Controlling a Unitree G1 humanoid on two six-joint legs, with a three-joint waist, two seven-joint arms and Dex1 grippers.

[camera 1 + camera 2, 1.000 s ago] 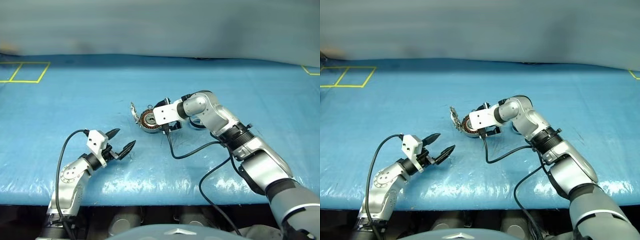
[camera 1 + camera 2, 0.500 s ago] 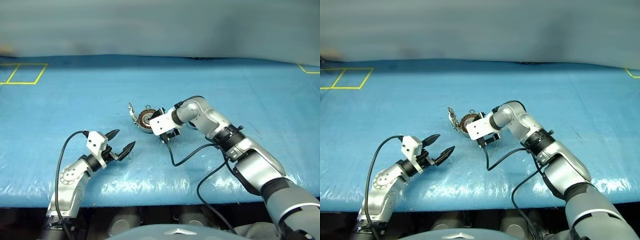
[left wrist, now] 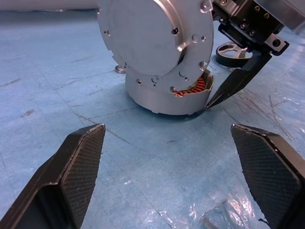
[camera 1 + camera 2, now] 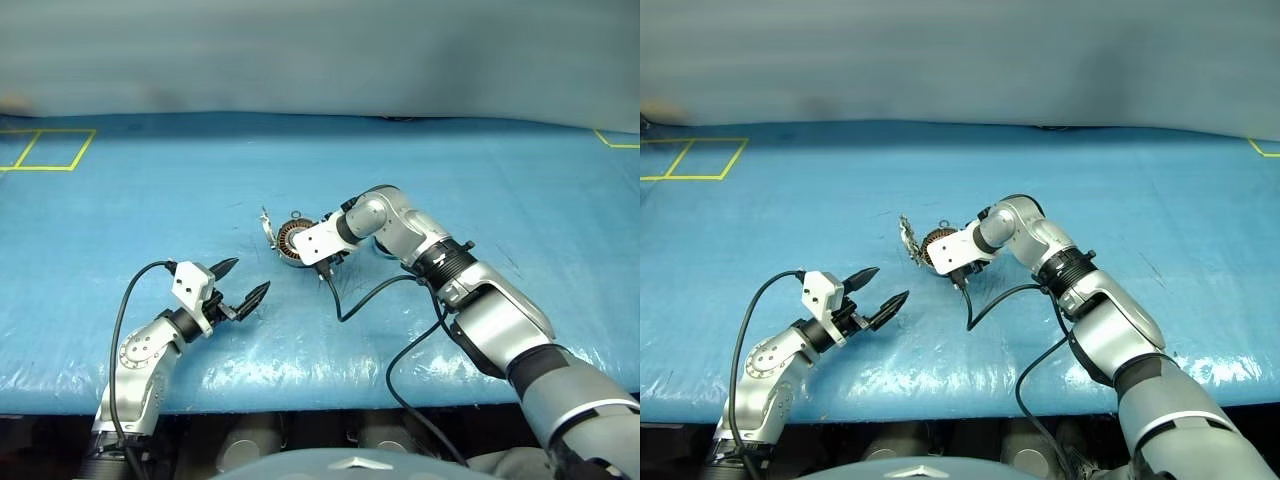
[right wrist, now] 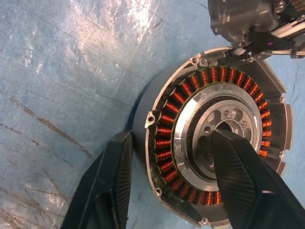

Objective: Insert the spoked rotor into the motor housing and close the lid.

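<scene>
Blue sheeting covers the table (image 4: 480, 170), and near its middle sits the motor housing (image 5: 190, 143), its ring of copper windings (image 5: 167, 131) exposed around a silver centre. The lid (image 3: 155, 40) stands up on edge from the housing's rim, plain grey face toward the left gripper. In the left wrist view, the spoked rotor (image 3: 233, 52) appears to lie on the sheeting just behind the housing, though it is partly hidden by the right arm. The housing holds only its windings and hub; no rotor is seated in it.

The right gripper (image 5: 169, 181) straddles the housing's wall, one finger outside the rim and the other over the silver centre, jaws part closed; whether it actually pinches the wall I cannot tell. The left gripper (image 4: 245, 283) hovers well apart, spread wide and holding nothing.

The likely trouble: closing on the wall could drag or tip the light housing, or scrape the windings, and a knock could drop the lid shut before the rotor goes in.
</scene>
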